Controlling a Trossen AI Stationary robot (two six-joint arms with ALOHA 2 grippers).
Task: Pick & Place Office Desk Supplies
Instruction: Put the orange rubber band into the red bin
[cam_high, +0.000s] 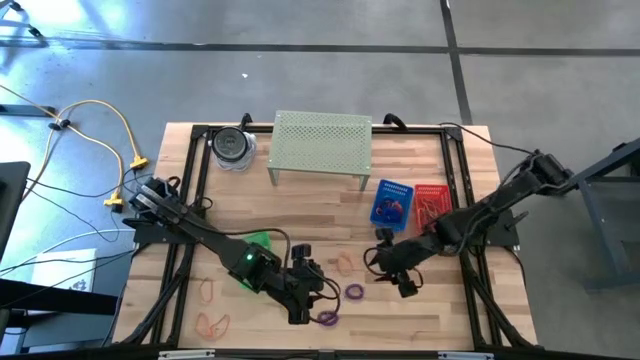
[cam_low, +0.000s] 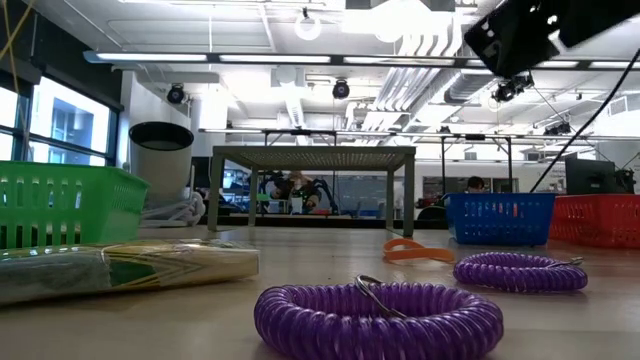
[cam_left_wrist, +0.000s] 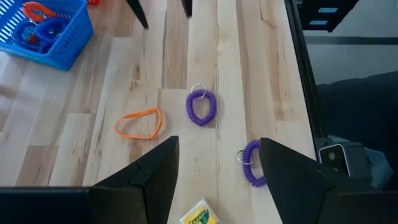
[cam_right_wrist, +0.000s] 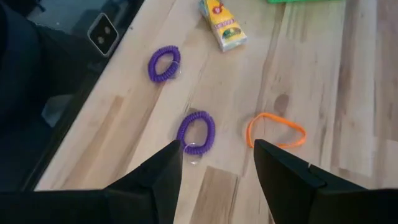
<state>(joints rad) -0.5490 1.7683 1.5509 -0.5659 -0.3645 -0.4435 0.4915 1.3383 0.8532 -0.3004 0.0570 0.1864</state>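
Observation:
Two purple coil loops lie flat on the table (cam_high: 354, 291) (cam_high: 328, 318), with an orange band (cam_high: 346, 263) beside them. More orange bands lie toward the near left (cam_high: 208, 291). A yellow packet (cam_left_wrist: 200, 213) lies just below my left gripper (cam_left_wrist: 219, 142), which hovers open with the purple loops (cam_left_wrist: 201, 107) (cam_left_wrist: 252, 163) ahead of it. My right gripper (cam_right_wrist: 217, 144) also hovers open, above a purple loop (cam_right_wrist: 196, 131) and next to the orange band (cam_right_wrist: 276, 130). In the high view the two grippers (cam_high: 308, 272) (cam_high: 392, 268) face each other across the loops.
A pale-green perforated shelf (cam_high: 322, 140) stands at the far edge, with a round container (cam_high: 232, 147) to its left. A blue basket (cam_high: 392, 201) holding loops and a red basket (cam_high: 430, 203) sit to the right. A green basket (cam_high: 262, 243) sits by my left arm.

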